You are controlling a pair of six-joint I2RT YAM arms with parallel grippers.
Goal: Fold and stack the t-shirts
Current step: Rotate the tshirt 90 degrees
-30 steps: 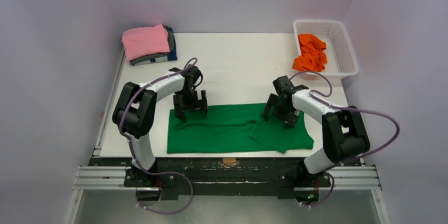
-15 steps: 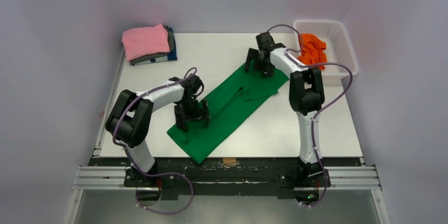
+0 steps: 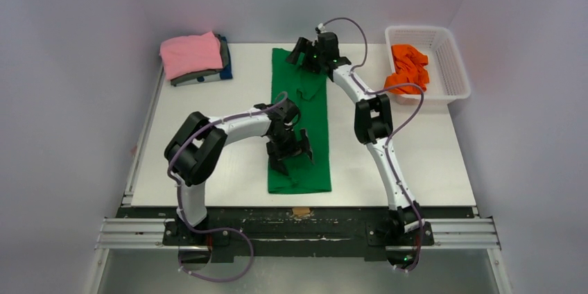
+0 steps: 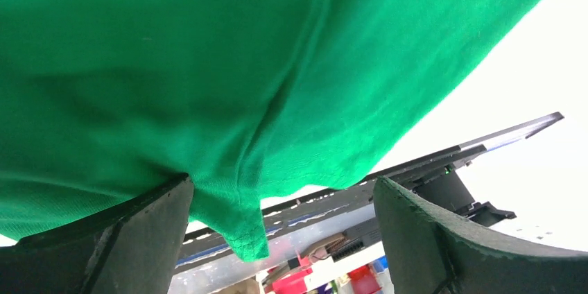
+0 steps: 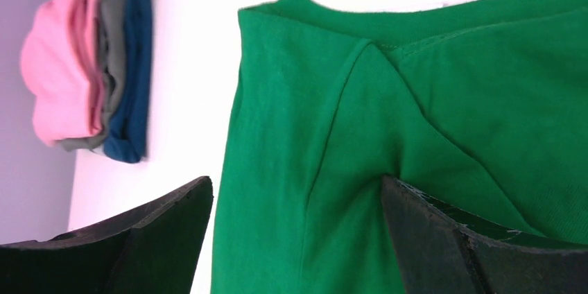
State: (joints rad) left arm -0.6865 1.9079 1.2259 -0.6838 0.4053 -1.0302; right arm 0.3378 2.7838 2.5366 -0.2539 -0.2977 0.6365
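Two arms of mine stand over the white table (image 3: 430, 148) in the top view, both above the green t-shirt (image 3: 299, 110). It lies flat as one long strip running from the far edge to the near edge, about midway across the table. My left gripper (image 3: 291, 159) sits over the near part of the strip and my right gripper (image 3: 307, 57) over its far end. In the far left corner a folded pink t-shirt (image 3: 191, 53) tops a stack, with a grey t-shirt (image 3: 187, 79) and a blue t-shirt (image 3: 225, 65) under it. At the far right the white basket (image 3: 454, 72) holds crumpled orange t-shirts (image 3: 408, 68).

From my left wrist, green cloth fills most of the frame, with bare table to the right. My two fingers (image 4: 104, 245) stand wide apart at the bottom corners. A wrinkle of the shirt's edge touches the tip of the left one, but nothing is pinched between them, so these jaws are spread and grip nothing.

From my right wrist, the shirt's neck end lies spread on the table, a diagonal crease running down to the tip of my right finger. My fingers (image 5: 139, 238) here are wide apart as well, one over bare table just beside the shirt's edge, the other over the cloth. These jaws gape too and grasp nothing. Up in the left corner, well apart from the green shirt, is the stack: pink, then grey, then blue.
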